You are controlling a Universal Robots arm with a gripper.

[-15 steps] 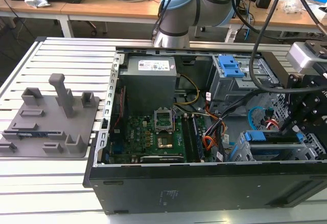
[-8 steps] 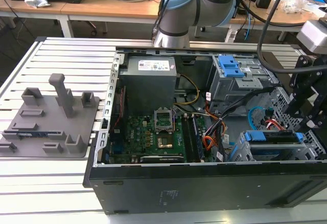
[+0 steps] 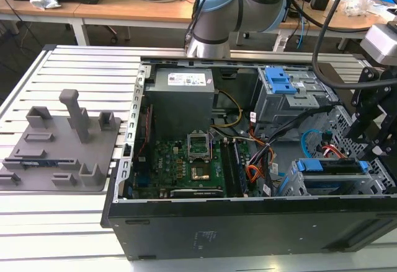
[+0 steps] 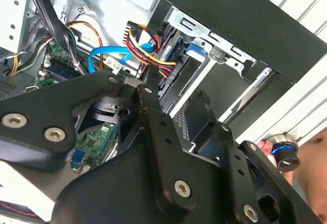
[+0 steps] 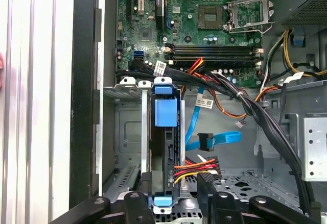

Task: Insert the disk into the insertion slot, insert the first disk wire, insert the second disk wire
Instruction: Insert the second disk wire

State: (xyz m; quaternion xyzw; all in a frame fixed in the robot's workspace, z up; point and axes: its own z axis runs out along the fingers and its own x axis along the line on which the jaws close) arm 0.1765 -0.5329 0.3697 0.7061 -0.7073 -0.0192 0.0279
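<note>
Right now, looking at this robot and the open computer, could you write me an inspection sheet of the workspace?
Surface: slotted aluminium table carrying an open computer case.
Job's things: the disk, in its blue carrier, stands inside the insertion slot.
Clutter: grey moulded fixture on the table, at the exterior view's left.
Grippers: black end effector poised at the disk's end.
Cables: red, yellow and black wire bundle runs up to the disk; blue flat cable lies beside it; plugged or not, cannot tell.
Surroundings: wooden desks behind; a person's hand at a blue-ringed knob.
</note>
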